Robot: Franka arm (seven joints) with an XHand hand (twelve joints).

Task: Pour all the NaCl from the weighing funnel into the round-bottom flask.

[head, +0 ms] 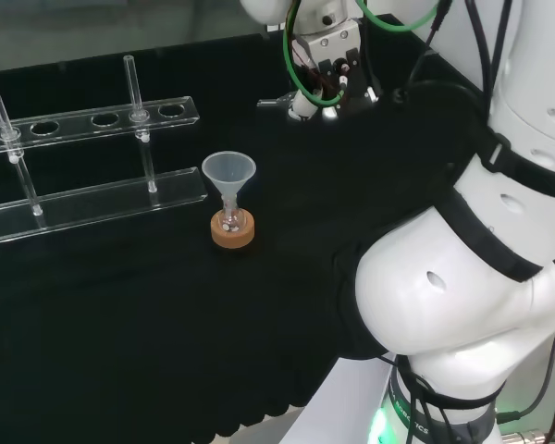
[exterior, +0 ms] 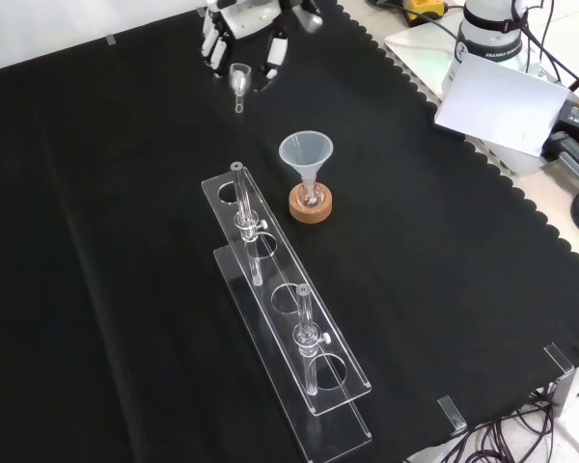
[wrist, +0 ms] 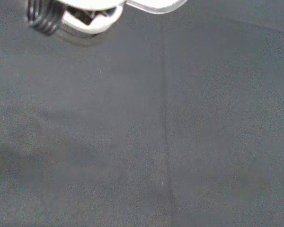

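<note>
A small round-bottom flask (head: 228, 222) (exterior: 312, 197) sits on a cork ring (head: 233, 237) (exterior: 311, 208) mid-cloth, with a clear plastic funnel (head: 228, 172) (exterior: 306, 152) standing in its neck. The hand (head: 326, 81) (exterior: 241, 27) hangs above the cloth, to the right of the flask in the head view and farther off in the front view. Its fingers (exterior: 274, 54) curl round a small clear weighing funnel (exterior: 239, 81) (head: 276, 102) whose stem points down in the front view. Its contents cannot be made out. The wrist view looks past a part of the hand (wrist: 75, 15) at bare black cloth.
A clear acrylic rack (head: 92, 199) (exterior: 289, 338) with two upright glass tubes stands left of the flask in the head view, nearer in the front view. The arm's white links (head: 462, 268) stand at the head view's right. The cloth's scalloped edge (exterior: 482, 164) runs along the front view's right.
</note>
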